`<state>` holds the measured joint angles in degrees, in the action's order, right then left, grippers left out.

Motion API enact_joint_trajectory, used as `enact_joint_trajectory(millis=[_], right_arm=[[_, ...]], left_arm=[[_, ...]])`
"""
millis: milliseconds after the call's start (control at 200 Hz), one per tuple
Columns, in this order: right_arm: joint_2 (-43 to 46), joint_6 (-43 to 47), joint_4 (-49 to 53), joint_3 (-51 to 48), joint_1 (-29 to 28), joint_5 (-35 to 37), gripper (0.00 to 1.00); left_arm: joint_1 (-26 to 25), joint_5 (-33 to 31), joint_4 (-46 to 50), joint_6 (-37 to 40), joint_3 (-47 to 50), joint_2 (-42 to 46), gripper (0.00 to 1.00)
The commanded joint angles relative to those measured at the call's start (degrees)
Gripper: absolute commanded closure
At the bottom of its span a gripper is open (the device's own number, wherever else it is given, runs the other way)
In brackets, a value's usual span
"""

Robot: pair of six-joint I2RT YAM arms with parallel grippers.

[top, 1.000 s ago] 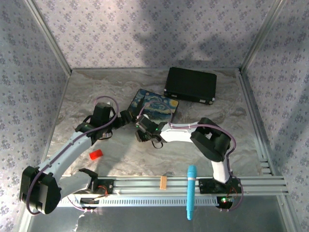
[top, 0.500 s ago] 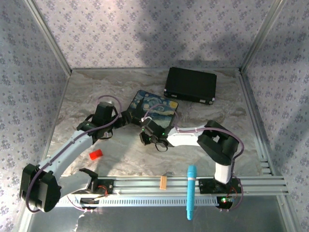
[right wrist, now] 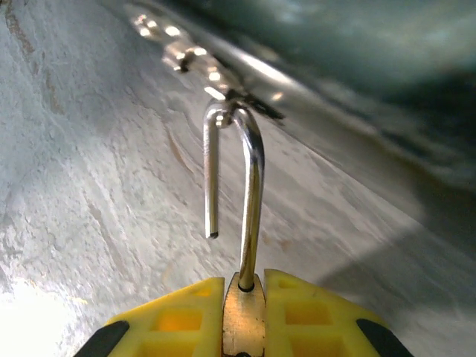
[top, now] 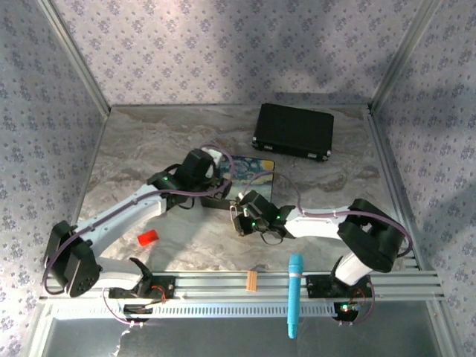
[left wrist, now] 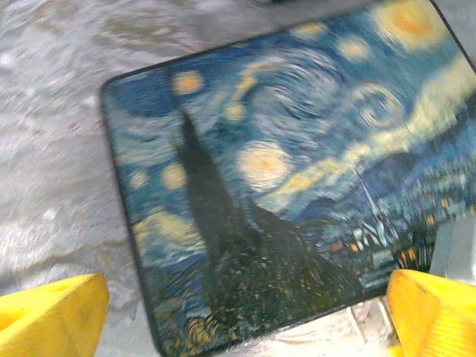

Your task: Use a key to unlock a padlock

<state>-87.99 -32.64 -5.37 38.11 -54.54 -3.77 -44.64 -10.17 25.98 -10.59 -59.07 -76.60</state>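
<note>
We see the right gripper [right wrist: 244,294] clamped on the smooth brass padlock [right wrist: 243,323], its polished shackle [right wrist: 253,171] sprung free over the marbled table [right wrist: 89,186]; blurred metal at its bend is the box's clasp. The left gripper [left wrist: 242,316] gapes empty above the swirl-painted box [left wrist: 282,171].

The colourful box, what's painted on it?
The box shows a swirly blue night sky with yellow stars, best in left wrist view.

Top camera, high behind the 6 o'clock edge of the table [top: 134,149], faces 12 over the whole surface. Left wrist camera looks close down on the painted box [left wrist: 282,186], shared with it; right wrist skims the table.
</note>
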Motion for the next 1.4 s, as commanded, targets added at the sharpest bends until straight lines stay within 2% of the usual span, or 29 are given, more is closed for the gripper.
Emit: enact_joint_trajectory(millis=[0,80,155,290,410,545,695,845,1149,1394], right_arm=[[4.3,-1.5,-4.3,-4.8,2.9,-5.1,0.94],[6.6,-2.6,-8.0,-8.1,5.4,-8.1,0.94],[7.8,-2.0,-7.3,-8.8,6.1,-7.7,0.94],[8.7,-2.9,-9.7,-11.0,8.1,-8.6,0.96],[8.9,-7.7,-16.4,-14.2,9.5,-9.8,0.97],[9.0,-11.8,-21.1,-16.4,9.5,-6.7,0.98],[9.1,-16.4,-25.4,-18.0,9.5,-2.5,0.99],[7.3,-19.9,-29.5,-17.9,10.2,-1.3,0.99],[4.5,-25.2,-37.8,-18.0,12.8,-0.7,1.0],[4.5,-24.3,-35.7,-16.0,17.1,-5.5,1.0]], left_arm=[[-5.8,-3.9,1.6,14.2,-1.9,-3.5,0.05],[-8.3,-5.6,0.7,18.0,-1.9,-6.1,0.05],[-9.0,-5.2,-0.1,19.4,-1.5,-8.4,0.06],[-10.4,-5.4,-1.4,21.6,-0.3,-11.2,0.13],[-14.1,-9.8,-2.1,22.1,0.2,-14.2,0.26],[-16.3,-14.9,-2.9,21.7,0.9,-16.5,0.44],[-17.1,-15.4,-2.2,21.3,1.6,-18.8,0.52],[-17.4,-14.4,-3.3,21.6,3.3,-20.1,0.6],[-18.6,-12.3,-4.3,22.7,5.4,-20.6,0.65],[-19.0,-11.3,-5.4,23.3,6.3,-21.4,0.66]])
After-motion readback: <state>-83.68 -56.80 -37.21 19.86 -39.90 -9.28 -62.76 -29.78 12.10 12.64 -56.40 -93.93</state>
